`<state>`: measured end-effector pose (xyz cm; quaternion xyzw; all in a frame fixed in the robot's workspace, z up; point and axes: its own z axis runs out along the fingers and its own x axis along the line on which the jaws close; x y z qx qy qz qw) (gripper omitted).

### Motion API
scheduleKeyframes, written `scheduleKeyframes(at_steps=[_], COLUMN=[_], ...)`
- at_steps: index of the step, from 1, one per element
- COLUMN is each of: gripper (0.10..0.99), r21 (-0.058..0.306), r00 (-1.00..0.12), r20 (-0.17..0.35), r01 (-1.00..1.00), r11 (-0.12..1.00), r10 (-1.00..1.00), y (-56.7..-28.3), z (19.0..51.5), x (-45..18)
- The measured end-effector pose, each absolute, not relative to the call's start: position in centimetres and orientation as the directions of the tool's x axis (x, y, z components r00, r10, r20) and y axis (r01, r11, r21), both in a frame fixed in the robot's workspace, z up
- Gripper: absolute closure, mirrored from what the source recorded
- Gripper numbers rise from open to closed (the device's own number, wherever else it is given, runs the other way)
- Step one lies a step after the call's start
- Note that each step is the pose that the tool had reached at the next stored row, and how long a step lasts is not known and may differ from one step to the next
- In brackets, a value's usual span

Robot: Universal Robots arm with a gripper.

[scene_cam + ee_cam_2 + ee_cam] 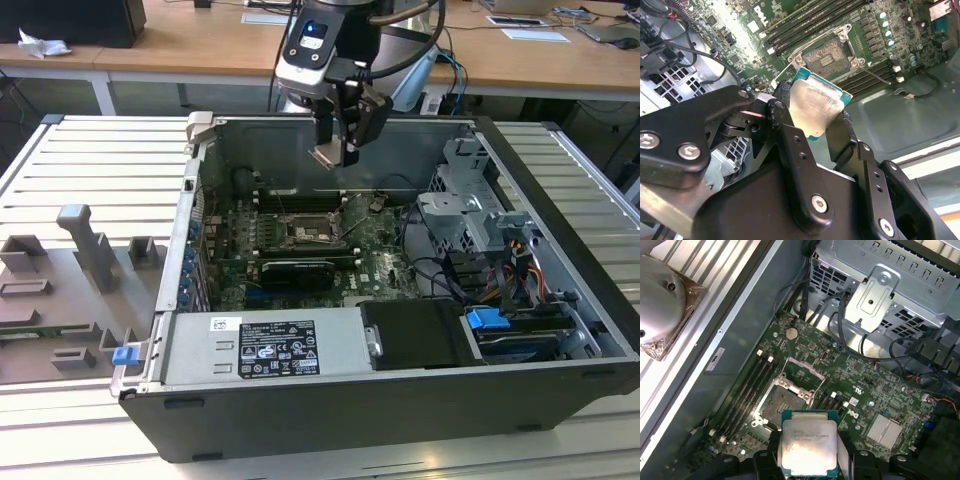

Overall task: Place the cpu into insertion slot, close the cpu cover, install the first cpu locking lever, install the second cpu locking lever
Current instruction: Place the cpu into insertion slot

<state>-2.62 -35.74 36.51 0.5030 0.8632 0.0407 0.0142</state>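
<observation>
The gripper [334, 152] hangs above the open computer case [350, 425], pinching the cpu [809, 447] between its fingers; the insertion slot [785, 401] lies empty below; the cpu cover [801, 371] stands open; no step looks finished.

Slatted bench, desks behind

We see a pale slatted metal bench [90, 170], a grey jig plate [60, 300] lying on it at the exterior view's left, and wooden desks [200, 55] behind bearing papers [535, 34] and a black box [70, 20].
</observation>
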Motion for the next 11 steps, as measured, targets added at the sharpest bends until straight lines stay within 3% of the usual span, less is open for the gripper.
scheduleKeyframes(at_steps=[11], gripper=[0.557], r21=[0.084], r00=[-0.380], r20=[0.016], r01=[0.922], r11=[0.377], r10=[0.925], y=[-35.74], z=[36.26], x=[-2.63])
